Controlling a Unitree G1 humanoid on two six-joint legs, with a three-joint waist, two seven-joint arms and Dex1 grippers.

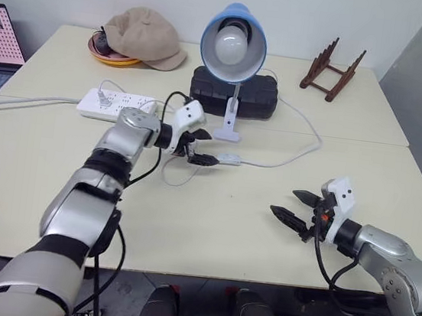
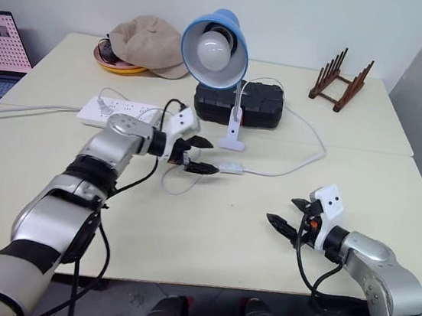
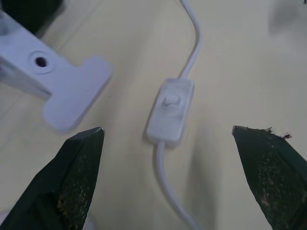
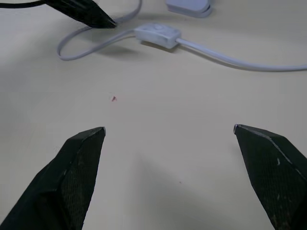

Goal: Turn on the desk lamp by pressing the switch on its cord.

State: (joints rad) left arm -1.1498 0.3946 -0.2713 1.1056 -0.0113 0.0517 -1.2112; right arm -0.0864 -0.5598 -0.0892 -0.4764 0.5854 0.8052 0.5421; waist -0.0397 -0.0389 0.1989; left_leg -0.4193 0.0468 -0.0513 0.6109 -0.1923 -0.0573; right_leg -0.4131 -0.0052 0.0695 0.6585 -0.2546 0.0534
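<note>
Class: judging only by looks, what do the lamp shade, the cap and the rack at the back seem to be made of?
Lamp shade: probably painted metal or plastic, smooth and slightly glossy blue.
Cap: fabric, matte beige, soft folds.
Rack: likely wood, dark brown slats.

Switch [image 1: 228, 159] lies on table [image 1: 211, 220] before lamp [image 1: 233, 49] — power strip [image 1: 116, 105] to its left.

no text, labels or numbers legible

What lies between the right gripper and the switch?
Only bare table between the right gripper and the switch, seen in the right wrist view.
</note>
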